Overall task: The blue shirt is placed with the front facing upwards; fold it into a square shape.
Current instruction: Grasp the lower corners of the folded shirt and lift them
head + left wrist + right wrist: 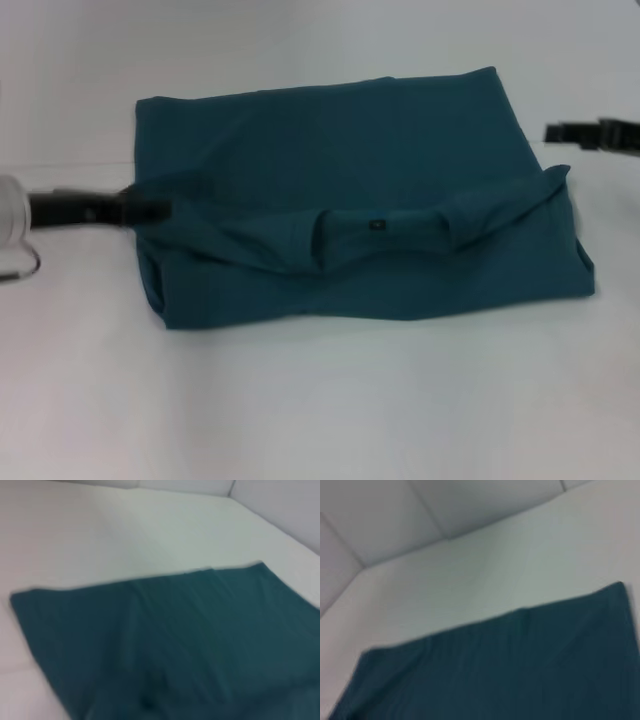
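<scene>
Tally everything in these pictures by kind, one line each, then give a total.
Blue shirt, folded over on itself: 1
Pincers: 2, the left pincer at the shirt's left edge, the right pincer off its right side
White table: 1
Total: 4

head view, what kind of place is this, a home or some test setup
Probably a lab or test bench, not a home: a bare white table, plain white panel walls boxing it in, and just one blue shirt between the left gripper and right gripper.
</scene>
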